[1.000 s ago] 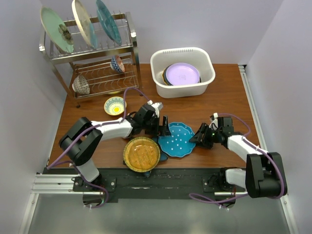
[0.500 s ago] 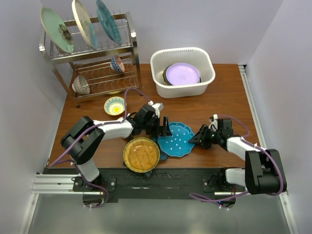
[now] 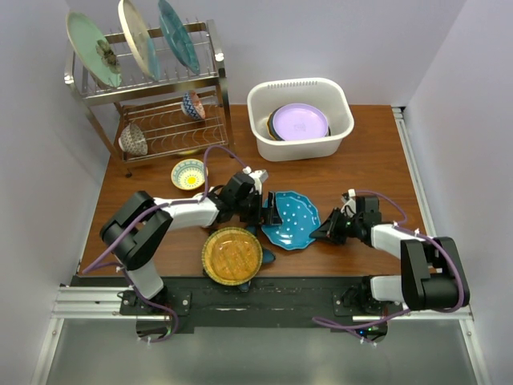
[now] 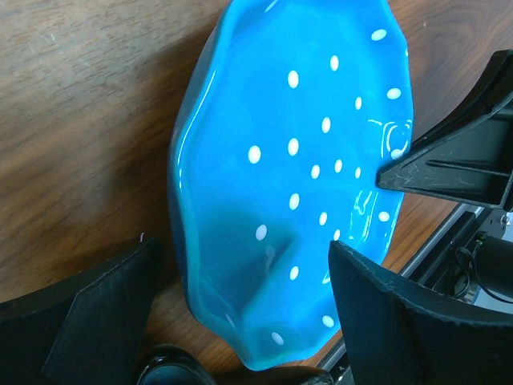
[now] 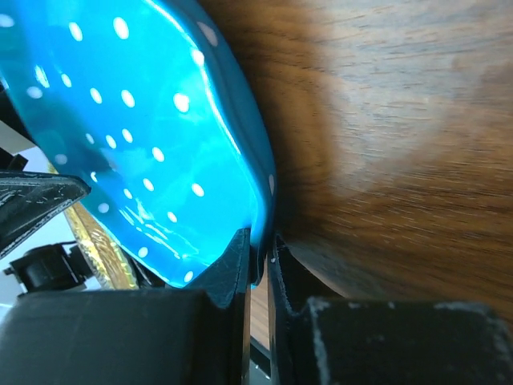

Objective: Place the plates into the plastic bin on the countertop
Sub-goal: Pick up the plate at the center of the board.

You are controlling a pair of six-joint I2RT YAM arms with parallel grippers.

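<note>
The blue dotted plate [image 3: 290, 219] [image 4: 296, 176] [image 5: 136, 136] is tilted on the countertop [image 3: 361, 172], its right rim raised. My right gripper [image 3: 320, 233] [image 5: 261, 250] is shut on that right rim. My left gripper [image 3: 269, 213] [image 4: 248, 317] stands open with its fingers on either side of the plate's left edge, not pinching it. The amber plate [image 3: 232, 255] lies flat by the front edge, just left of the blue one. The plastic bin [image 3: 260, 103] at the back holds a lavender plate [image 3: 299, 122] on top of darker ones.
A steel wire rack [image 3: 210, 76] at the back left holds a mint plate [image 3: 92, 48], a cream plate [image 3: 136, 36] and a teal plate [image 3: 178, 34] upright, with two patterned bowls [image 3: 192, 104] on its lower shelf. A small bowl [image 3: 188, 173] sits on the wood in front of it.
My right gripper has shut on the blue dotted plate's right rim. That edge has lifted and the plate has shifted slightly toward the back. The left arm has hardly moved.
</note>
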